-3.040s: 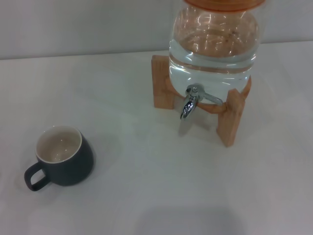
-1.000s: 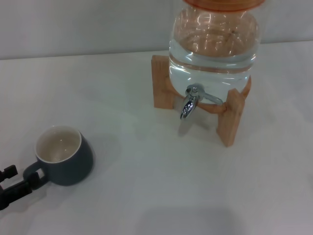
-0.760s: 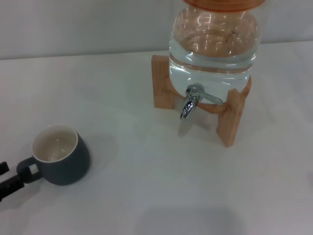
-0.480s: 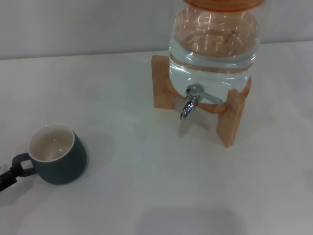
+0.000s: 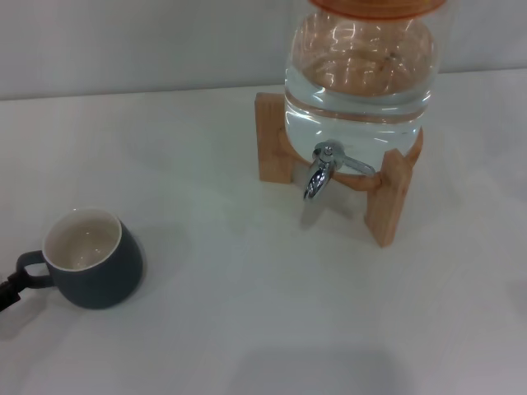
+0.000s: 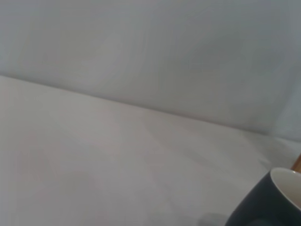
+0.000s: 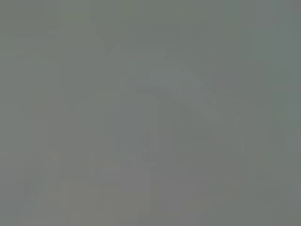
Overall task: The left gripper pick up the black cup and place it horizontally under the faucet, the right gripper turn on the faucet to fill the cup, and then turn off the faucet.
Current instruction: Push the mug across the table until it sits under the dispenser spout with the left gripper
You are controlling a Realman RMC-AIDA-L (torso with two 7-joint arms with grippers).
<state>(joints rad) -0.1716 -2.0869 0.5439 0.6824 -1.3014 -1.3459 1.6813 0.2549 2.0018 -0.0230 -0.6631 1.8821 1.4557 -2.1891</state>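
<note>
White table [image 5: 247,329], black cup [image 5: 90,259] upright

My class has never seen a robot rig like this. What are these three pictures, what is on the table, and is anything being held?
The wide picture comes from a camera on the robot's head, and the other two from cameras on its wrists. On the white table stand a black cup and a water jug on a wooden stand, with a chrome faucet. The left gripper is at the cup's handle, at the picture's edge. The left wrist picture shows the cup's rim; the right wrist picture shows nothing recognisable.
</note>
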